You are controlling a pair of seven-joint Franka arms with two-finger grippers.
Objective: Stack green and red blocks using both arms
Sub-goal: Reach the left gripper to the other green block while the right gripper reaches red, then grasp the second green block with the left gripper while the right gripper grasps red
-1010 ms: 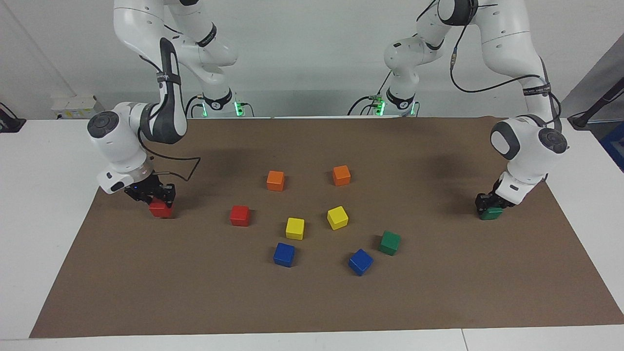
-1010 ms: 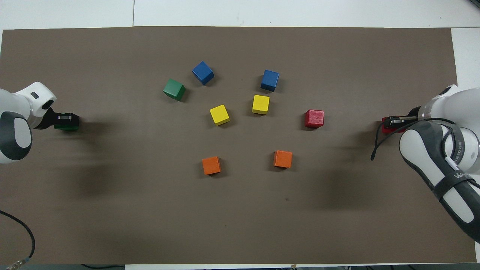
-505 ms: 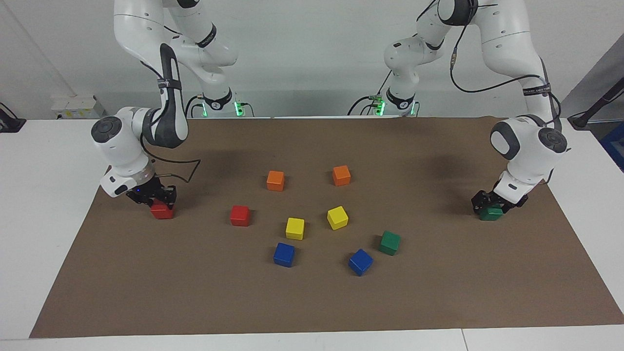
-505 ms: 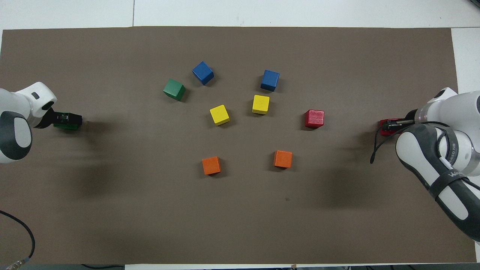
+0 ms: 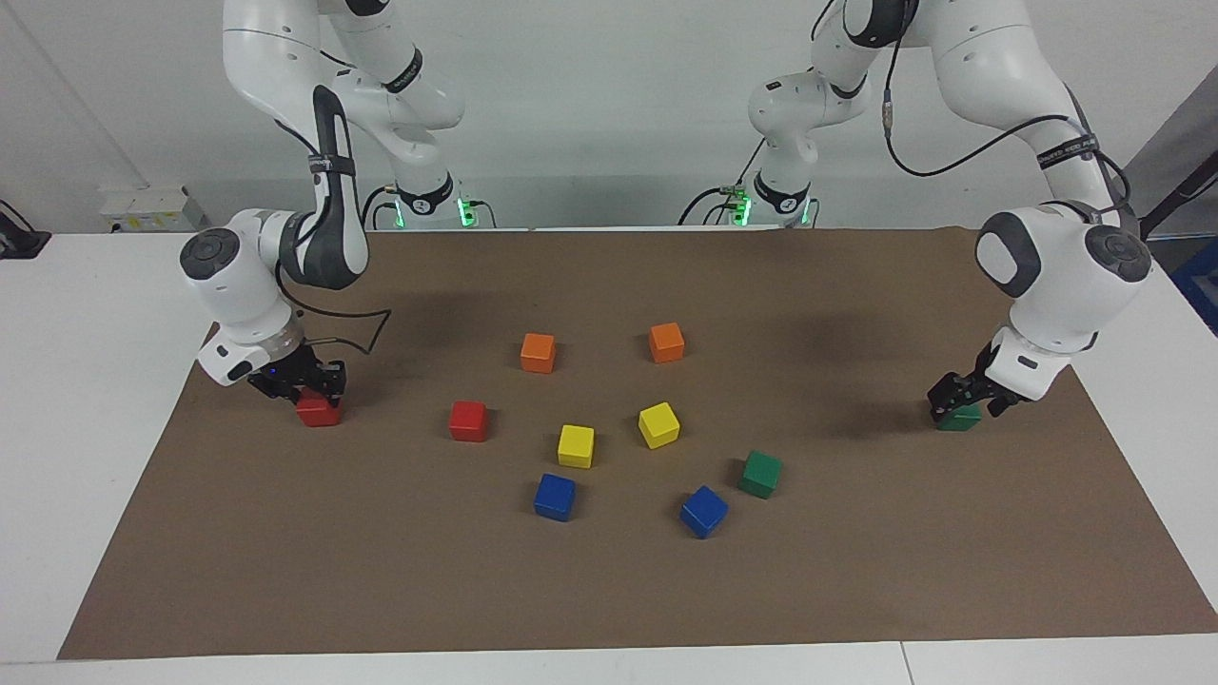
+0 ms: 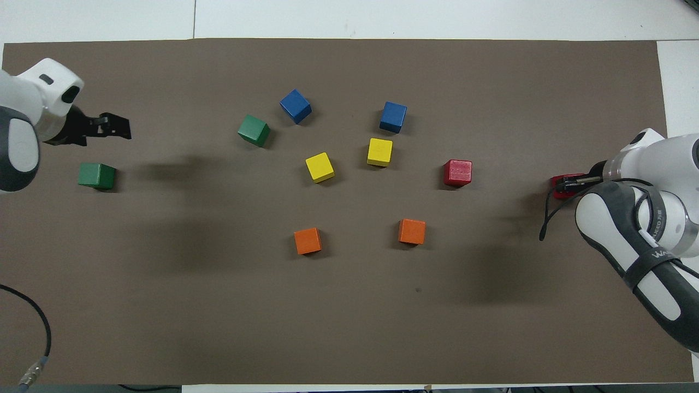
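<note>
My right gripper is down at the mat at the right arm's end, shut on a red block. In the overhead view the block is mostly hidden under this gripper. My left gripper is open and raised just above a green block, which lies free on the mat at the left arm's end. In the overhead view that block shows apart from the gripper. A second red block and a second green block lie loose mid-mat.
Two orange cubes lie nearer the robots. Two yellow cubes sit mid-mat, and two blue cubes lie farther out. All rest on a brown mat on a white table.
My left gripper has let go of the green block and lifted off it; the block stays on the mat. My right gripper has shifted slightly with the red block.
</note>
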